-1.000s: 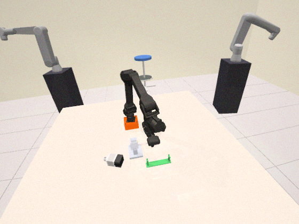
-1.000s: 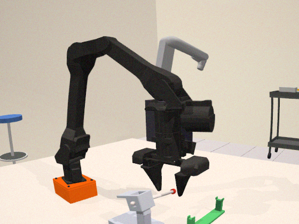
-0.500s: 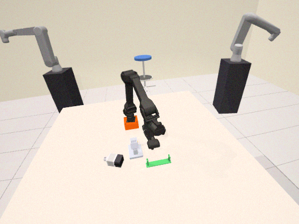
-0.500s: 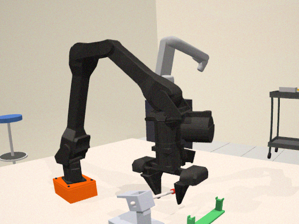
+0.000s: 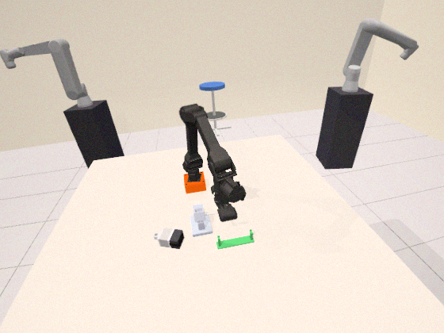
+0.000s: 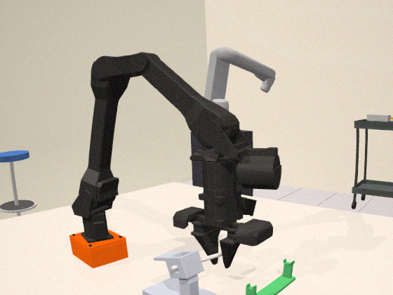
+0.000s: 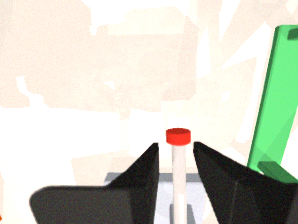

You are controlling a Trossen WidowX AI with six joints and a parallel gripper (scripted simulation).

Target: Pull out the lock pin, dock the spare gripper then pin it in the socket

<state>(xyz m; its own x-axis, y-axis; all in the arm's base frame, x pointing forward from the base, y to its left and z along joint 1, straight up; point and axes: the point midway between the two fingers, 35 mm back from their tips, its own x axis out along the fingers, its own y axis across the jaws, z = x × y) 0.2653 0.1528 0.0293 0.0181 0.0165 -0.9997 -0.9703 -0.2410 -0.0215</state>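
Observation:
The white lock pin (image 7: 179,165) (image 6: 207,258) with a red cap (image 7: 178,135) sticks out sideways from the socket of the grey mount (image 5: 200,226) (image 6: 182,265) (image 7: 197,197). My gripper (image 5: 227,216) (image 6: 220,260) (image 7: 175,147) points down beside the mount. Its fingers straddle the pin just below the cap. They stand narrow, with a thin gap on each side of the pin. The spare gripper (image 5: 170,238), a white and black block, lies on the table left of the mount.
A green rack (image 5: 235,240) (image 6: 277,282) (image 7: 275,100) lies right of the mount. My orange base (image 5: 195,184) (image 6: 98,251) stands behind it. Two grey arms on black pedestals (image 5: 93,131) (image 5: 342,123), a blue stool (image 5: 212,86) and a cart (image 6: 373,158) stand off the table.

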